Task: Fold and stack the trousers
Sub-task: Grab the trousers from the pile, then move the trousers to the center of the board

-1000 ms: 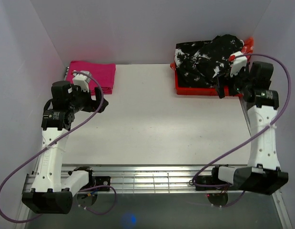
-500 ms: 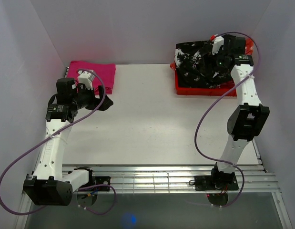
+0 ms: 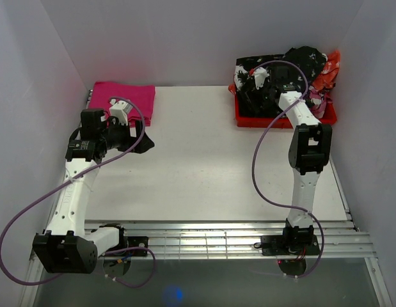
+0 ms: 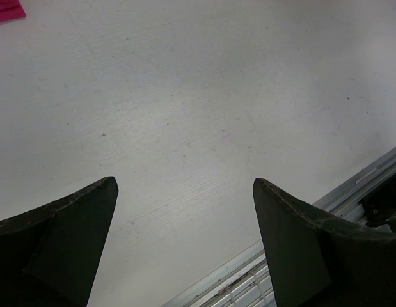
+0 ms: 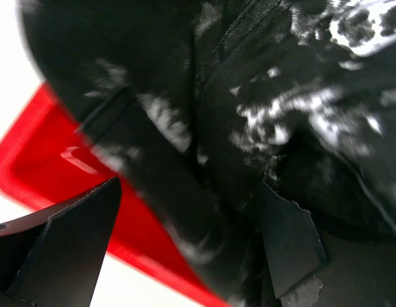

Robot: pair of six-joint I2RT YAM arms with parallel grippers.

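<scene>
The trousers, black with white splotches, lie bunched in a red bin at the table's back right. My right gripper reaches over the left part of the bin, just above the heap. In the right wrist view the right gripper is open, with the black trouser fabric filling the gap between its fingers and the bin's red wall at the left. My left gripper hovers over bare table at the left. It is open and empty in the left wrist view.
A folded magenta cloth lies at the back left; its corner shows in the left wrist view. An orange-and-white garment sits at the bin's right end. White walls close the back and sides. A metal rail runs along the near edge.
My right arm has swung from the bin's right side across to its left part, down onto the trousers. My left gripper has shifted a little to the right.
</scene>
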